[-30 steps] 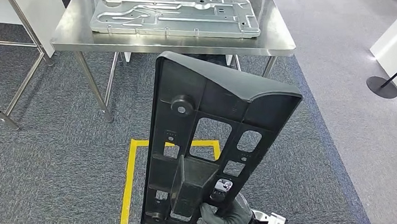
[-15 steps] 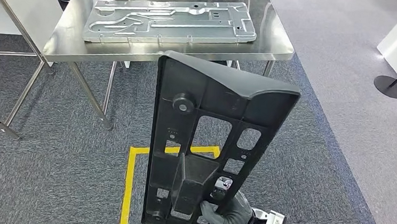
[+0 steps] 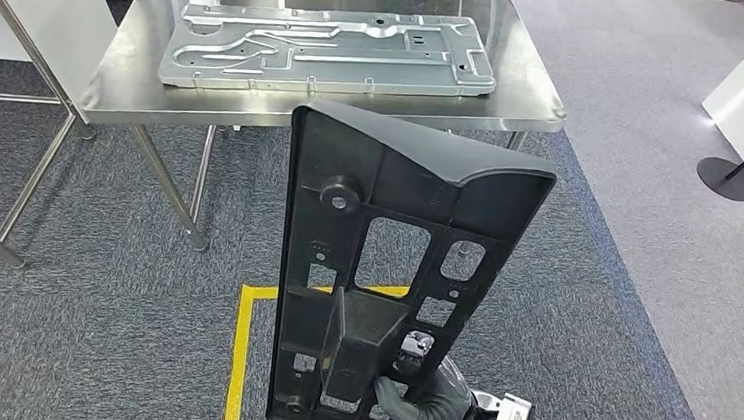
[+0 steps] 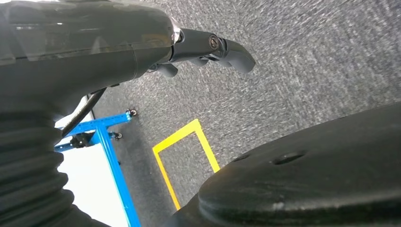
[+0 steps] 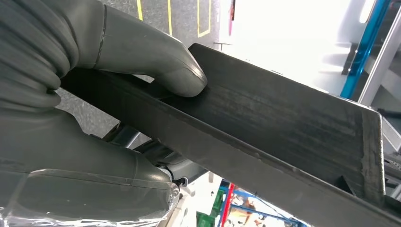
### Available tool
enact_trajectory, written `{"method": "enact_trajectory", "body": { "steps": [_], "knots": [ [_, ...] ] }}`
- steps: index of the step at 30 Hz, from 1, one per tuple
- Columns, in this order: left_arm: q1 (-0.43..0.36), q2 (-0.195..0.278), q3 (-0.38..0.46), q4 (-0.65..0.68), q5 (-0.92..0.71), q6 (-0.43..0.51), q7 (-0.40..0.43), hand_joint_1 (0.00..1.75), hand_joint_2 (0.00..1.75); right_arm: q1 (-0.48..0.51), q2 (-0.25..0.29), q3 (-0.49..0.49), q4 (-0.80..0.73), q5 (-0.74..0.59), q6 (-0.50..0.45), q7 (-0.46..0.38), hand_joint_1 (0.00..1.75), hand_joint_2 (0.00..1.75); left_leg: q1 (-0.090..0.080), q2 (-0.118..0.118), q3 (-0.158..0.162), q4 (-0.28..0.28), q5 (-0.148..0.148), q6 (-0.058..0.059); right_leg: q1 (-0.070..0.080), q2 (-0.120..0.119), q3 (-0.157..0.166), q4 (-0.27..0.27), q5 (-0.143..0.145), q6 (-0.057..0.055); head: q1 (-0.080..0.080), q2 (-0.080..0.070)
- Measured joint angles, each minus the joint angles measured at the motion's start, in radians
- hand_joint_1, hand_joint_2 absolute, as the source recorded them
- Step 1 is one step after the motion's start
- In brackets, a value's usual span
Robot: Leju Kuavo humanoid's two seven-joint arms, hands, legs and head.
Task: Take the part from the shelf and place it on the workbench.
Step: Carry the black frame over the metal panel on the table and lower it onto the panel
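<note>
The black plastic part [image 3: 401,172], a long ribbed panel with cut-outs, stands upright in front of me in the head view. My right hand [image 3: 428,405] grips its lower edge from below. In the right wrist view the grey thumb [image 5: 156,56] presses on the part's flat edge [image 5: 283,123]. The steel workbench [image 3: 147,82] lies ahead, beyond the part's top. My left hand [image 4: 208,47] hangs over the carpet, fingers loosely apart, holding nothing.
A silver stamped metal plate [image 3: 330,51] covers much of the workbench top. A second steel table frame [image 3: 2,20] stands at the left. Yellow floor tape [image 3: 241,360] marks a square under me. A black stanchion base [image 3: 727,178] and white panels are at the right.
The whole view has shifted: the workbench now sits lower and larger in the picture, so the camera has moved towards it. The part stays in my right hand's grip.
</note>
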Motion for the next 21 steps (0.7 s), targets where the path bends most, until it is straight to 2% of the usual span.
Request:
{"method": "enact_trajectory", "body": {
  "steps": [2,3,4,6,8,9,10,13,14,15,17,18,19,21],
  "knots": [
    [0.002,-0.001,0.000,0.000,0.000,0.001,0.001,0.00,1.75,0.000,0.000,0.000,0.000,0.000,0.000,0.000,1.75,1.75,0.000,-0.001,0.021,-0.001,-0.015,-0.005,0.002,-0.001,0.043,-0.135,0.094,-0.012,0.000,0.000],
    [0.002,-0.001,0.000,0.000,0.001,0.001,0.002,0.00,1.75,0.000,0.000,0.000,0.001,0.000,0.001,0.000,1.75,1.75,0.000,-0.001,0.028,-0.002,-0.021,-0.009,0.006,-0.002,0.059,-0.188,0.111,-0.018,0.000,0.000],
    [0.003,-0.001,0.001,0.000,0.001,0.002,0.003,0.00,1.75,0.000,0.000,0.000,0.002,0.000,0.001,0.000,1.75,1.75,0.000,-0.001,0.032,-0.004,-0.026,-0.015,0.010,-0.002,0.068,-0.220,0.117,-0.025,0.001,0.000],
    [0.003,-0.001,0.003,0.000,0.002,0.003,0.003,0.00,1.75,0.001,0.000,0.000,0.004,0.000,0.003,0.000,1.75,1.75,0.000,-0.001,0.037,0.002,-0.026,-0.028,0.014,-0.001,0.070,-0.235,0.111,-0.037,0.001,0.000],
    [0.003,0.000,0.006,0.000,0.002,0.004,0.003,0.00,1.75,0.001,0.000,0.000,0.004,0.000,0.004,0.000,1.75,1.75,-0.002,-0.001,0.038,0.022,-0.031,-0.039,0.007,0.000,0.087,-0.244,0.124,-0.046,0.001,0.000],
    [0.003,0.001,0.007,0.000,0.002,0.004,0.003,0.00,1.75,0.000,0.000,0.000,0.005,0.000,0.005,0.000,1.75,1.75,-0.001,-0.001,0.027,0.049,-0.041,-0.044,0.004,-0.001,0.098,-0.246,0.121,-0.050,0.001,0.000],
    [0.002,0.001,0.008,0.000,0.002,0.004,0.003,0.00,1.75,0.000,0.000,0.000,0.005,0.000,0.005,0.000,1.75,1.75,0.000,0.000,0.002,0.095,-0.060,-0.049,0.002,-0.001,0.106,-0.248,0.118,-0.053,0.001,0.000],
    [-0.004,0.002,0.013,0.000,0.003,0.004,0.001,0.00,1.75,0.004,0.000,0.000,0.005,0.000,0.004,0.000,1.75,1.75,0.003,0.001,-0.115,0.270,-0.128,-0.058,0.003,-0.001,0.119,-0.248,0.104,-0.058,0.000,0.000],
    [-0.005,0.002,0.014,0.000,0.004,0.004,0.000,0.00,1.75,0.006,0.000,0.001,0.005,0.001,0.004,0.000,1.75,1.75,0.003,0.001,-0.138,0.288,-0.127,-0.059,0.003,-0.001,0.125,-0.248,0.098,-0.058,0.000,0.000],
    [-0.006,0.002,0.015,0.000,0.004,0.004,0.000,0.00,1.75,0.008,0.000,0.001,0.005,0.001,0.004,0.000,1.75,1.75,0.003,0.002,-0.141,0.269,-0.103,-0.059,0.003,0.000,0.133,-0.248,0.093,-0.058,0.000,0.000],
    [-0.004,0.002,0.016,0.000,0.005,0.004,0.000,0.00,1.75,0.010,0.000,0.003,0.005,0.003,0.003,0.000,1.75,1.75,0.003,0.003,-0.101,0.140,-0.012,-0.053,0.003,0.001,0.152,-0.248,0.079,-0.054,0.000,0.000],
    [-0.003,0.002,0.016,0.000,0.005,0.004,0.000,0.00,1.75,0.010,0.000,0.004,0.005,0.004,0.002,0.000,1.75,1.75,0.000,0.005,-0.081,0.080,0.012,-0.049,0.004,0.002,0.160,-0.248,0.073,-0.050,0.000,0.000],
    [-0.002,0.002,0.016,0.000,0.004,0.004,0.000,0.00,1.75,0.011,0.000,0.006,0.005,0.005,0.001,0.000,1.75,1.75,-0.003,0.005,-0.066,0.040,0.020,-0.042,0.004,0.003,0.164,-0.248,0.067,-0.044,0.000,0.000],
    [-0.002,0.002,0.016,0.000,0.004,0.004,0.000,0.00,1.75,0.014,0.001,0.008,0.003,0.010,-0.001,0.000,1.75,1.75,-0.007,0.005,-0.060,0.022,0.012,-0.028,0.007,0.005,0.169,-0.242,0.064,-0.030,0.000,0.000]
  ]
}}
